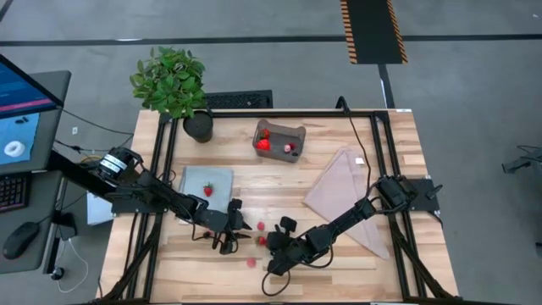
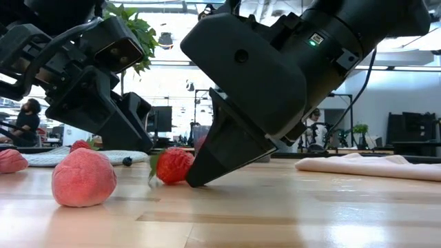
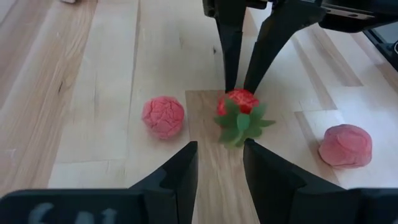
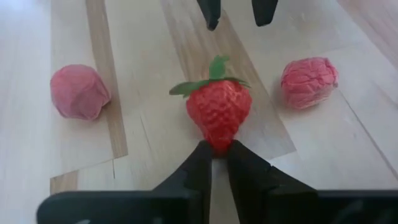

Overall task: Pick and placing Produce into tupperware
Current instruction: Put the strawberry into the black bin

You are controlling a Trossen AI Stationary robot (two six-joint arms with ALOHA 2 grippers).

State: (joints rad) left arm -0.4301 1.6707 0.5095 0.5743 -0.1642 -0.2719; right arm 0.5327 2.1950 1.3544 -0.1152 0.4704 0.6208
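**Claws converge on one strawberry at the front of the desk**

Left claw (image 1: 227, 241) sits low over the desk (image 1: 339, 135), fingers spread a little and holding nothing; the leafy end of the strawberry (image 4: 219, 112) lies just beyond its tips, between the two claws. A pink piece (image 3: 163, 116) rests beside it on one side, another pink piece (image 3: 346, 145) on the other, both untouched.

Right claw (image 1: 273, 260) faces the left claw from the opposite side, fingers pressed together against the pointed tip of the strawberry. The berry rests on the desk; the tips appear to nip only its very end, so I judge the grip too slight to count as secure.

Tupperware (image 1: 279, 140) stands well beyond both claws toward the back edge, already holding red produce. Loose pieces remain near the claws, so the task is judged partly done.
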